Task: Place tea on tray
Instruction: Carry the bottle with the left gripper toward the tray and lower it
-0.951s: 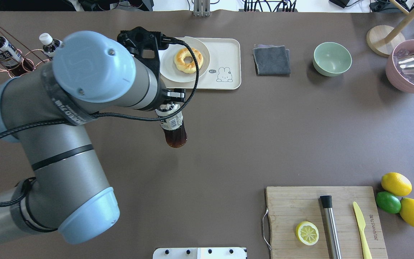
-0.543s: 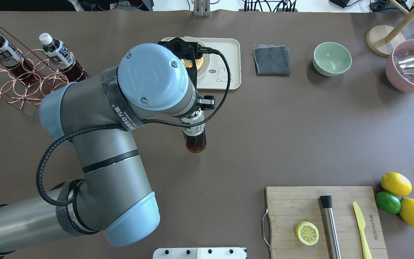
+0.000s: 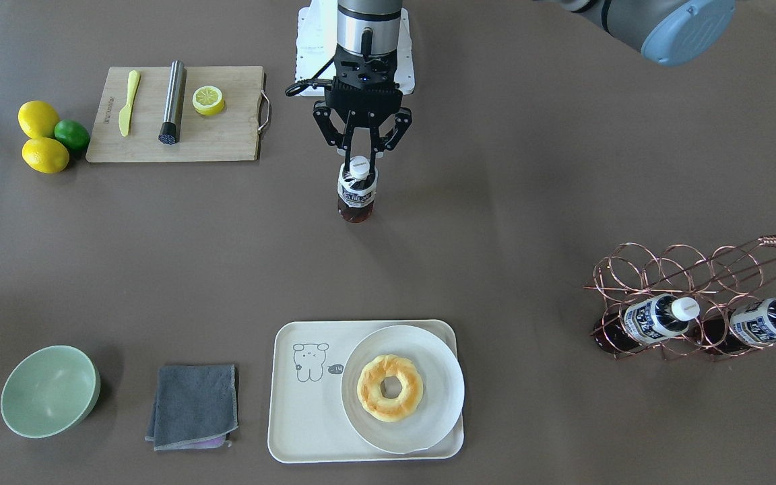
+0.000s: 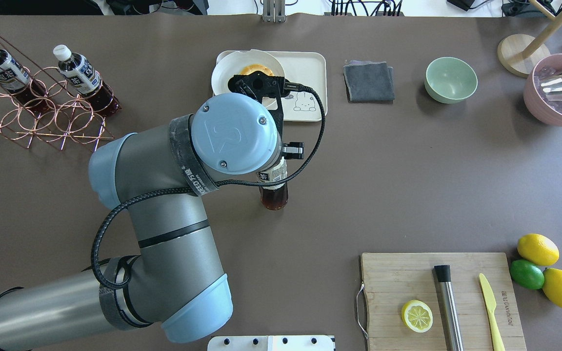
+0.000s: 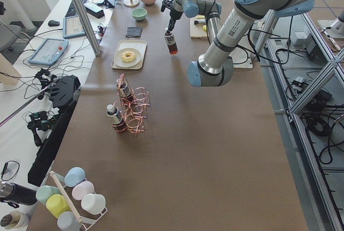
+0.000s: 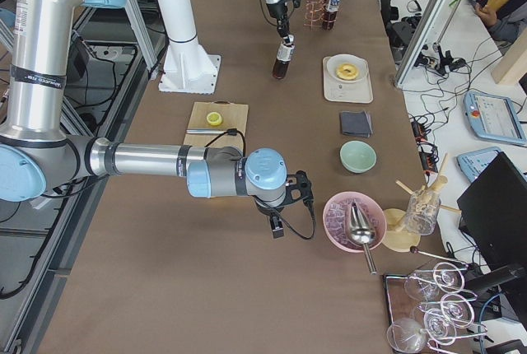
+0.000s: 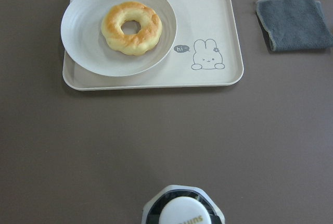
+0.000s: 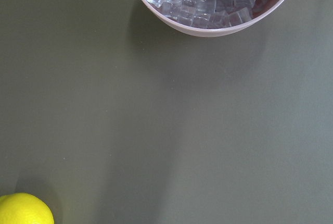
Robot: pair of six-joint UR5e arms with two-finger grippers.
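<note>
- tea (image 3: pixel 357 193): upper centre of the front view, upright, well apart from the tray (image 3: pixel 307 421) at lower centre.
- left jaws: closed on the neck just under the white cap, bottle hanging below. cannot tell if its base touches the bench.
- right jaws: only small in a side view, near the ice bowl (image 8: pixel 218 30). open or closed, cannot tell.
- handling, judged: full, modest weight, smooth thin walls likely to dent and slip. the stiff neck is the better hold.
- plate (image 3: pixel 443 377) fills the tray's right. bare spot at left by the rabbit (image 3: pixel 310 362).

Cream tray (image 3: pixel 307 417), reddish-brown white-capped tea (image 3: pixel 357 197)
</note>
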